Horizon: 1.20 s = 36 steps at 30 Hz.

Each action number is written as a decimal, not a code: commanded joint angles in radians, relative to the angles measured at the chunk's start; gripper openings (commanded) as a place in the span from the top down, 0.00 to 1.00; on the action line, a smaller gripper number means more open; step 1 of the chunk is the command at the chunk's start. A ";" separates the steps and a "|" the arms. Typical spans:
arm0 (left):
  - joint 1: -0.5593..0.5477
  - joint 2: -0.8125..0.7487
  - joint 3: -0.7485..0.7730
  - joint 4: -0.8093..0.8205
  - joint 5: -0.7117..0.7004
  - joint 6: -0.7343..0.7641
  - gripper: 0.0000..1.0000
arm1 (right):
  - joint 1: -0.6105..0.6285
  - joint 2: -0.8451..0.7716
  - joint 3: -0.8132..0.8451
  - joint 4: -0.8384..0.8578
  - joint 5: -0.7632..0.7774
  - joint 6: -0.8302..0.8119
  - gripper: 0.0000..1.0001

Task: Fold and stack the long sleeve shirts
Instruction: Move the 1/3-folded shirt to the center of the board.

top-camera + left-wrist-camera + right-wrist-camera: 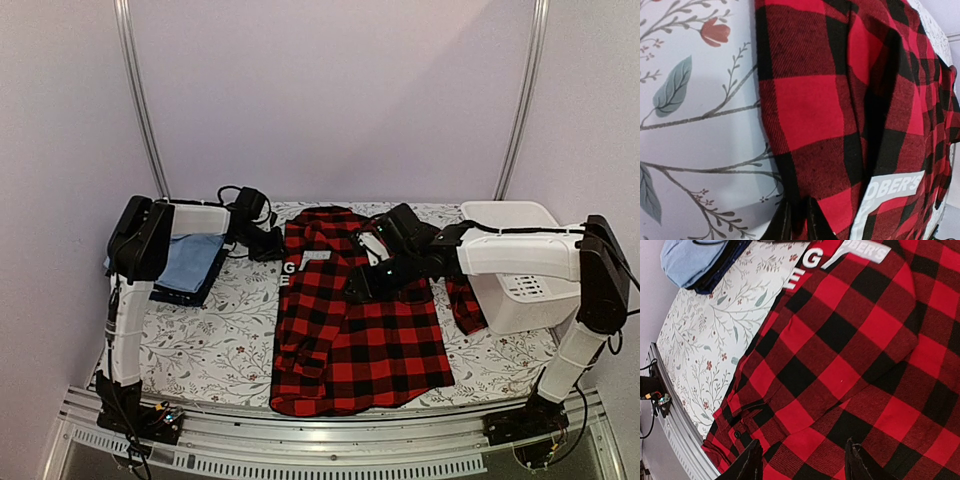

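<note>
Left gripper [262, 243] is up by the table's [200, 340] far edge in the top view, at the collar end of the flannel shirt [360, 340], which runs down to the near edge. The right gripper [362, 285] is over the shirt's middle.

Left wrist view: the fingers [783, 226] are nearly closed, pinching only a sliver of cloth, so a pull could slip it free.

Right wrist view: the jaws are apart and holding nothing, well above the cloth. A grab there might bunch two layers.
</note>
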<state>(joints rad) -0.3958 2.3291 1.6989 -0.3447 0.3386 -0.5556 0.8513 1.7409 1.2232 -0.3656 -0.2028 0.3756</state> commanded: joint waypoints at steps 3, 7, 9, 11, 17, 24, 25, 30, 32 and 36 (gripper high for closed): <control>-0.002 0.044 0.044 -0.046 -0.085 0.008 0.98 | -0.052 -0.120 -0.076 0.104 0.106 0.047 0.45; 0.033 0.070 0.105 -0.090 -0.102 0.047 1.00 | -0.080 -0.140 -0.101 0.113 0.120 0.052 0.44; 0.054 0.088 0.145 -0.126 -0.111 0.072 1.00 | -0.087 -0.144 -0.111 0.118 0.124 0.053 0.44; 0.077 0.107 0.186 -0.154 -0.111 0.093 1.00 | -0.089 -0.144 -0.116 0.122 0.130 0.052 0.44; 0.148 0.183 0.327 -0.227 -0.091 0.142 1.00 | -0.096 -0.133 -0.129 0.126 0.143 0.057 0.44; 0.156 0.195 0.419 -0.266 -0.069 0.153 0.81 | -0.129 -0.136 -0.185 0.122 0.138 0.075 0.44; 0.151 0.181 0.415 -0.269 -0.079 0.151 0.77 | -0.131 -0.137 -0.195 0.121 0.133 0.076 0.44; 0.105 0.060 0.377 -0.275 -0.166 0.163 0.66 | -0.131 -0.126 -0.234 0.118 0.089 0.078 0.44; 0.079 -0.001 0.343 -0.274 -0.184 0.158 0.66 | -0.130 -0.120 -0.251 0.121 0.067 0.080 0.46; 0.001 -0.131 0.190 -0.226 -0.141 0.121 0.69 | -0.119 -0.119 -0.298 0.115 0.045 0.084 0.55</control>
<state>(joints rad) -0.3103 2.3684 1.9919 -0.6052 0.1860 -0.4145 0.7250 1.6245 0.9668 -0.2485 -0.1204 0.4480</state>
